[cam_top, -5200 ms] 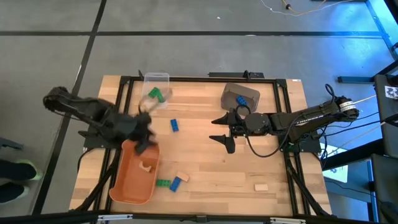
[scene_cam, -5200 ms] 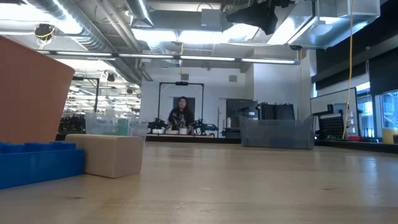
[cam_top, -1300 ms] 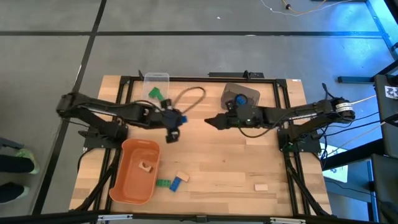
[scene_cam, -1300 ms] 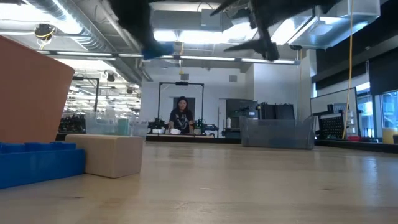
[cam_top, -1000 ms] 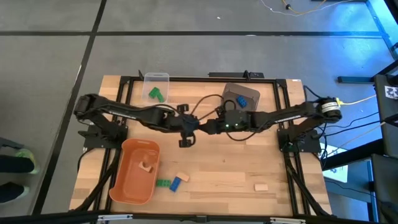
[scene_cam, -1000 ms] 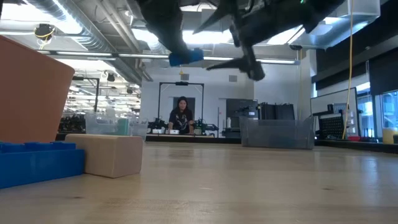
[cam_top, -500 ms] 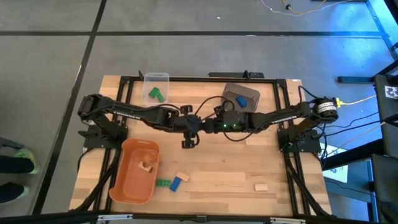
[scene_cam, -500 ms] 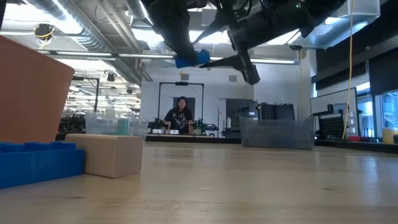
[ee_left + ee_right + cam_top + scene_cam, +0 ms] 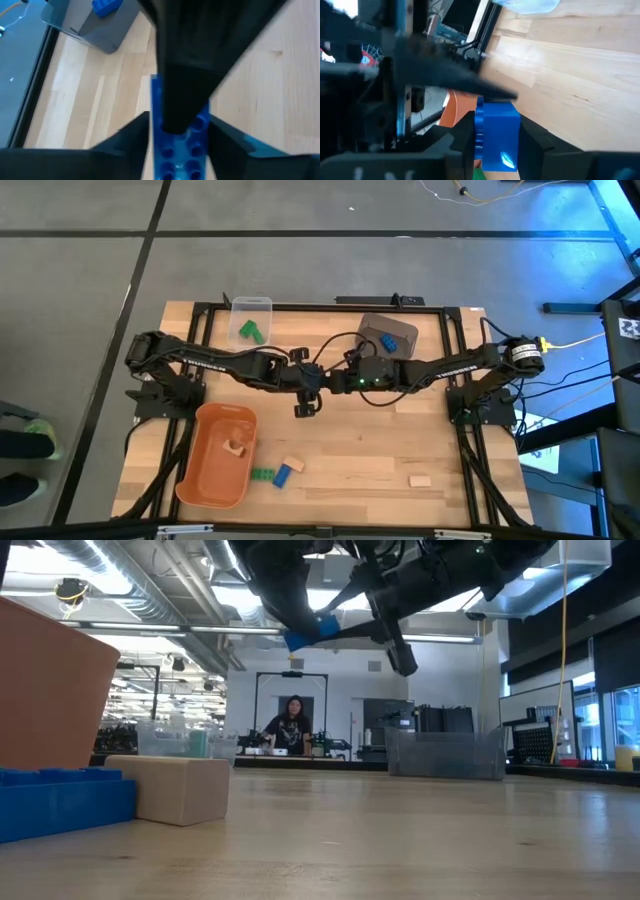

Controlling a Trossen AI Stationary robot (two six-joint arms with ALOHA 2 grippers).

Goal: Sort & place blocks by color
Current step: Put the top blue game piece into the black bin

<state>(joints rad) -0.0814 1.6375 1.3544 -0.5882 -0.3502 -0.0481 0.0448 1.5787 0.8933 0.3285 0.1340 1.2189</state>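
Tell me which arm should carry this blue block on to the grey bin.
Right. The left gripper and right gripper meet at the blue block above mid-table; the grey bin, already holding a blue brick, sits on the right arm's side, close to it.

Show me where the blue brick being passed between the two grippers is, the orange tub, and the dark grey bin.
blue brick (image 9: 312, 633), low view, its visible side between the arms.
orange tub (image 9: 197, 476), high view, bare floor near its lower end.
dark grey bin (image 9: 371, 329), high view, bare floor at its near-left corner.
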